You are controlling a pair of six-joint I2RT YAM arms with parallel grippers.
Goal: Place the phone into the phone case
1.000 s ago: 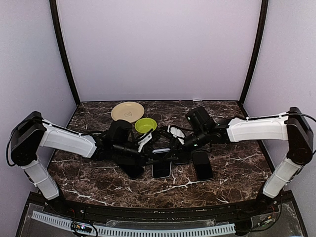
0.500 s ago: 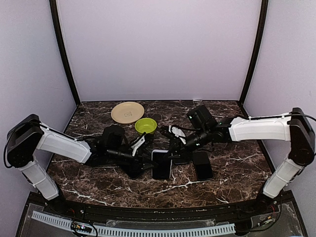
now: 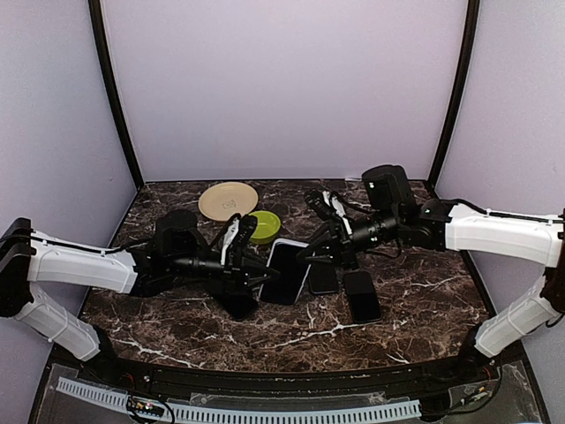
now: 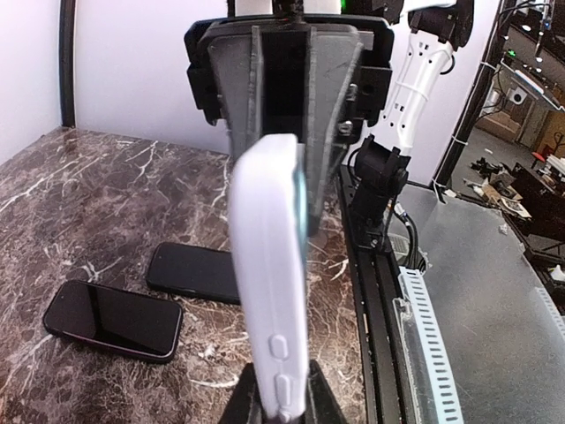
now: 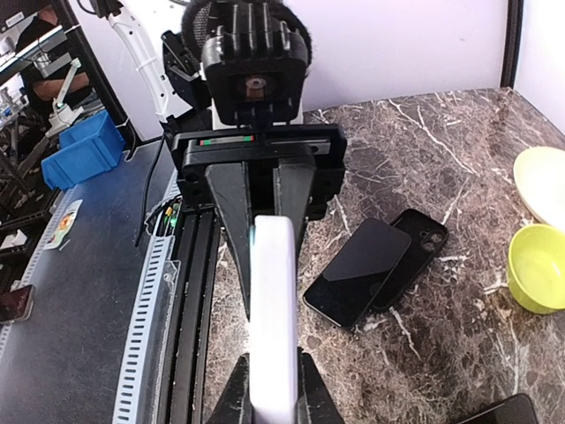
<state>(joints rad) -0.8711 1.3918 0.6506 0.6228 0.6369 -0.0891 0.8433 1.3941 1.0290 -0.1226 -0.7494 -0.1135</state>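
The case (image 4: 269, 291) hangs in the air over the middle of the table (image 3: 415, 300), held at its two long sides. From above we see a dark face, which we take for the phone (image 3: 286, 272), filling its pale rim. The left gripper (image 3: 256, 276) has its fingers clamped on one long side, the right gripper (image 3: 312, 256) on the other long side. Bare phones (image 3: 362, 296) lie on the table below, with the bowl (image 3: 263, 226) and the plate (image 3: 228, 200) behind

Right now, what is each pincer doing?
Left pincer: closed on the case.
Right pincer: closed on the same case, at its other long side.
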